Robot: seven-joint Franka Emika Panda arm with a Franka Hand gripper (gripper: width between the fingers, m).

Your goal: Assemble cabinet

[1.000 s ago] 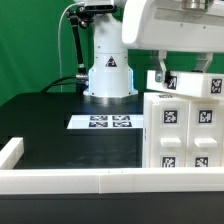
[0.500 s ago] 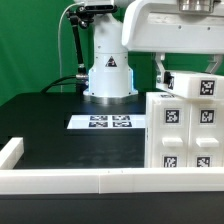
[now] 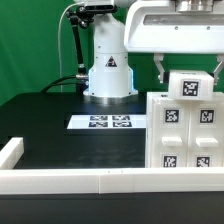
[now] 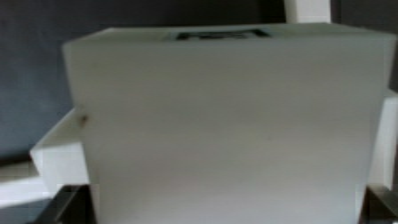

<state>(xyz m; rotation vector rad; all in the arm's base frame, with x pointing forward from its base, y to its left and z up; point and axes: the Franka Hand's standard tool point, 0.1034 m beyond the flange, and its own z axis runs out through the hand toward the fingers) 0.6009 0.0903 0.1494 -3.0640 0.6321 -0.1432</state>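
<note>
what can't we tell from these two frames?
- Hand, exterior view: a fingertip sits behind the small tagged block; contact unclear.
- Cabinet, exterior view: far side cut off by the frame edge.
- Wrist view: a blurred white block fills most of the frame, hiding much of the table.
- Marker board: tags too small to read.

The arm is finished in glossy white plastic with rounded housings. Its base is a flared white column carrying a small dark triangular emblem on the front face. A black cable runs down the exterior view's left side of the column and loops toward the base. A black fitting caps the upper joint. The hand housing is a broad white block with a grey underside.
</note>
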